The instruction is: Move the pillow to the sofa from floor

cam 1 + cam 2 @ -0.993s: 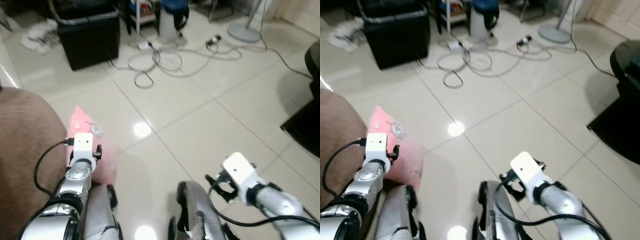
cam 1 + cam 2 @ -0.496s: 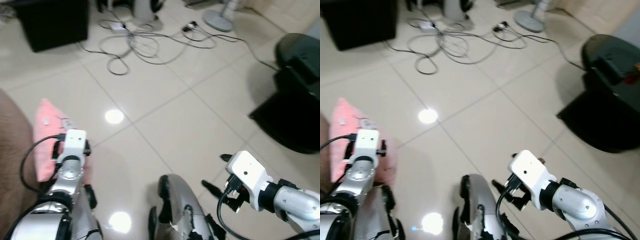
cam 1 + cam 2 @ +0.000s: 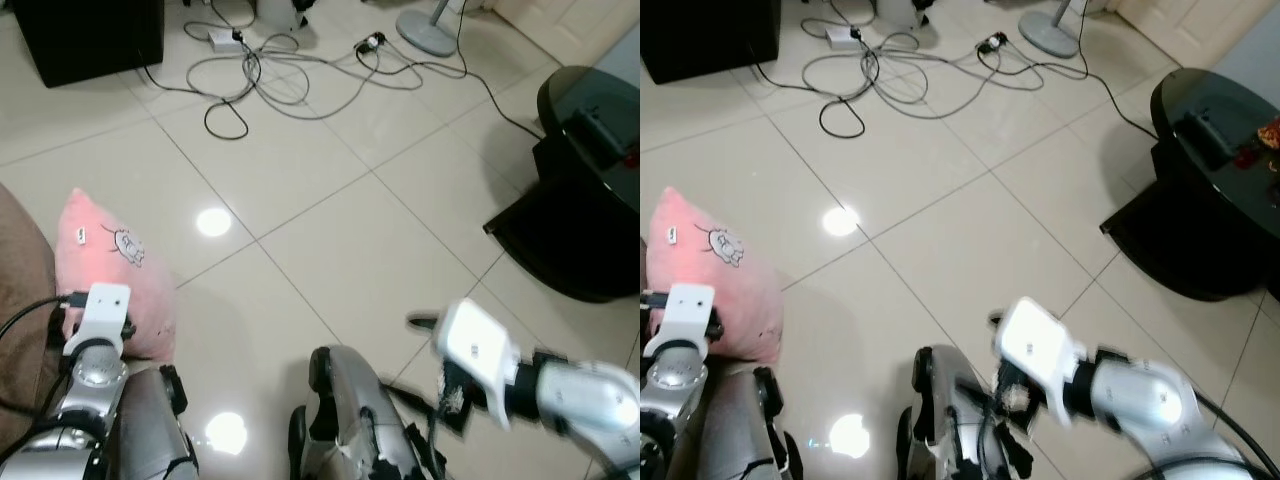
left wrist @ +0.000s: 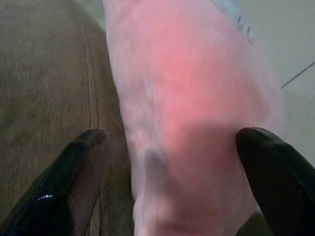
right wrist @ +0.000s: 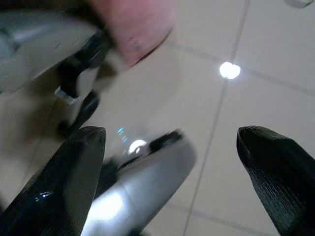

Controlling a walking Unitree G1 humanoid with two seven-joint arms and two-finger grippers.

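A pink pillow (image 3: 110, 260) with a small cartoon print stands on the tiled floor against the brown sofa (image 3: 18, 300). My left gripper (image 4: 174, 157) is at the pillow's near end and is open. Its two black fingers (image 4: 81, 162) stand wide apart, one on each side of the pillow (image 4: 192, 98), with a strip of sofa fabric (image 4: 44, 73) showing beside one finger. My right gripper (image 5: 170, 162) hangs low at the right, open, with nothing between its fingers. Its white wrist (image 3: 475, 350) is blurred.
Loose cables (image 3: 290, 75) and a power strip lie on the floor ahead. A black box (image 3: 90, 35) stands at the far left and a fan base (image 3: 425, 25) at the far right. A dark glossy table (image 3: 590, 190) stands to the right. My own legs (image 3: 350, 420) are below.
The camera has turned, so the dark table now shows on the right. My right arm has moved higher and is blurred. The left gripper stays at the pillow.
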